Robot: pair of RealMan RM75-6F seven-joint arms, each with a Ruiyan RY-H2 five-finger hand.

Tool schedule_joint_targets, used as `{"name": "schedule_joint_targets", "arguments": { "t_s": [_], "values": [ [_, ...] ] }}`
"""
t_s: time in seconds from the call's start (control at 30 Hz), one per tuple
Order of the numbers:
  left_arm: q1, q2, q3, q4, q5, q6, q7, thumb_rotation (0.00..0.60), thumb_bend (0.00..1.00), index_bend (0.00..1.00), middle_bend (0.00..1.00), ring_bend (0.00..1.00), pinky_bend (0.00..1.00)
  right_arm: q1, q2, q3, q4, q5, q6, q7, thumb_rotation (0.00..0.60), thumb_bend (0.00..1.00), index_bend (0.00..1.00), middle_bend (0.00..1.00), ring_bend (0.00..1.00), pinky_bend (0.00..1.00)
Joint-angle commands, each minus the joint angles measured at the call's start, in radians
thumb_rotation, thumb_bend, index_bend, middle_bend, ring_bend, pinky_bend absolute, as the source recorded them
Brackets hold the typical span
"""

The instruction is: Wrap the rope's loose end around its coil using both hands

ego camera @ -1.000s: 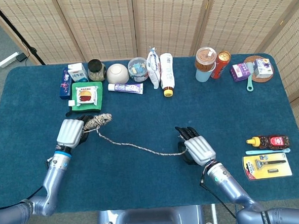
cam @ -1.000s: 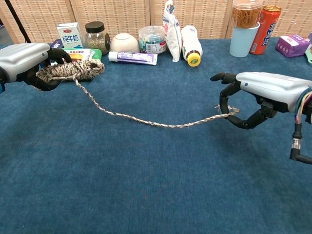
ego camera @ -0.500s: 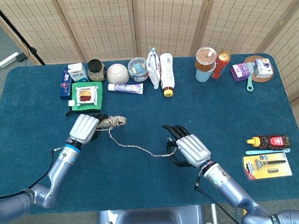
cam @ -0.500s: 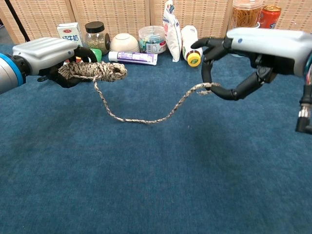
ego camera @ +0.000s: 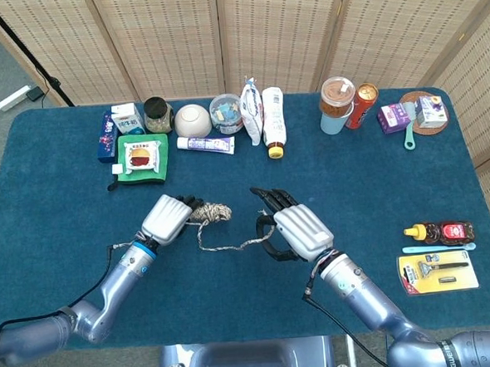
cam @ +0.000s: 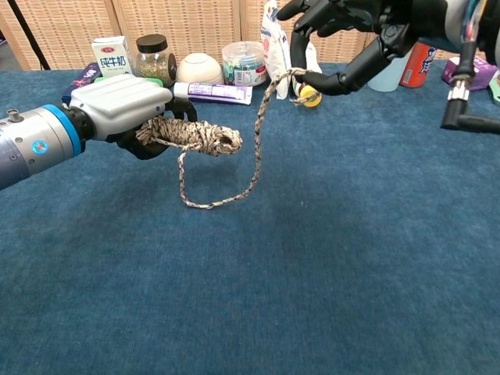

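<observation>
I have the left hand (cam: pixel 121 105) gripping one end of the rope coil (cam: pixel 191 135), fingers curled under and around the bundle, so the coil sticks out sideways toward the table's middle, lifted off the blue tablecloth (cam: pixel 328 258). From the head view the coil (ego camera: pixel 211 211) sits just in front of the left hand (ego camera: pixel 166 219), near the centre of the table.

My right hand (cam: pixel 351 31) is raised, pinching the rope's loose end (cam: pixel 293 76) between thumb and a finger, the other fingers spread above it. From that pinch the loose strand (cam: pixel 256 152) drops down, loops onto the cloth and climbs back to the coil. In the head view the right hand (ego camera: pixel 294 230) is close beside the coil, the slack strand (ego camera: pixel 228 247) sagging between the two hands.

Along the far edge stand a milk carton (cam: pixel 112 55), a glass jar (cam: pixel 155 59), a white bowl (cam: pixel 198 68), a toothpaste tube (cam: pixel 212 92) and a white bottle with a yellow cap (cam: pixel 306 70).
</observation>
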Motion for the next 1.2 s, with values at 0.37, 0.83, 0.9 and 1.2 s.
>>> {"name": "schedule_joint_targets", "arguments": {
  "t_s": [0.37, 0.83, 0.9, 1.2],
  "values": [
    [-0.036, -0.065, 0.006, 0.018, -0.004, -0.041, 0.045, 0.6, 0.63, 0.5, 0.4, 0.51, 0.69, 0.188, -0.011, 0.165, 0.069, 0.35, -0.011, 0.029, 0.6, 0.58, 0.67, 0.0, 0.0, 0.0],
    [-0.027, 0.008, 0.05, -0.07, 0.098, -0.005, -0.031, 0.6, 0.63, 0.5, 0.4, 0.51, 0.69, 0.33, 0.0, 0.233, 0.254, 0.637, -0.015, 0.027, 0.6, 0.58, 0.67, 0.0, 0.0, 0.0],
    [-0.024, 0.019, 0.056, -0.079, 0.108, -0.002, -0.046, 0.6, 0.63, 0.5, 0.4, 0.51, 0.69, 0.333, 0.005, 0.231, 0.277, 0.659, -0.014, 0.031, 0.6, 0.58, 0.67, 0.0, 0.0, 0.0],
    [-0.017, 0.046, 0.075, -0.097, 0.147, 0.007, -0.109, 0.6, 0.63, 0.5, 0.4, 0.5, 0.69, 0.328, 0.018, 0.227, 0.339, 0.733, -0.055, 0.084, 0.6, 0.58, 0.67, 0.0, 0.0, 0.0]
  ]
}}
